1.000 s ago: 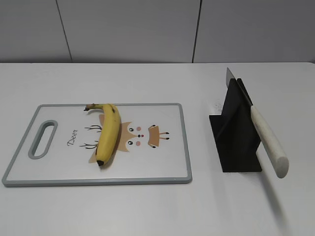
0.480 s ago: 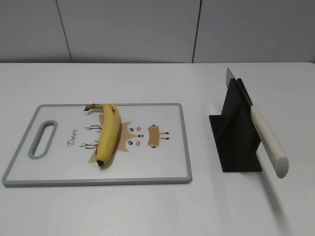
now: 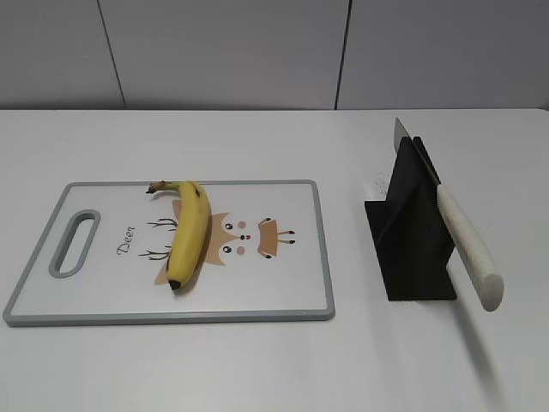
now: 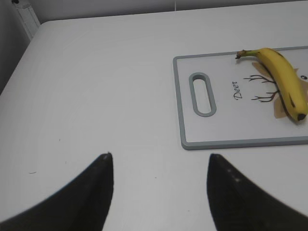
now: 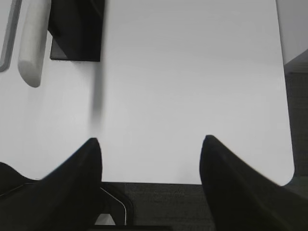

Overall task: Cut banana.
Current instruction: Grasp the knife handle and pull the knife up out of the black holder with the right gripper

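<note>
A yellow banana lies on a white cutting board with a grey rim and a deer picture, at the left of the exterior view. It also shows in the left wrist view, on the board. A knife with a white handle rests tilted in a black stand at the right. Its handle end and the stand show in the right wrist view. My left gripper is open and empty over bare table, left of the board. My right gripper is open and empty near the table's front edge.
The white table carries the board and the stand. Its rounded front right corner and dark floor below show in the right wrist view. A grey panelled wall stands behind the table. Neither arm appears in the exterior view.
</note>
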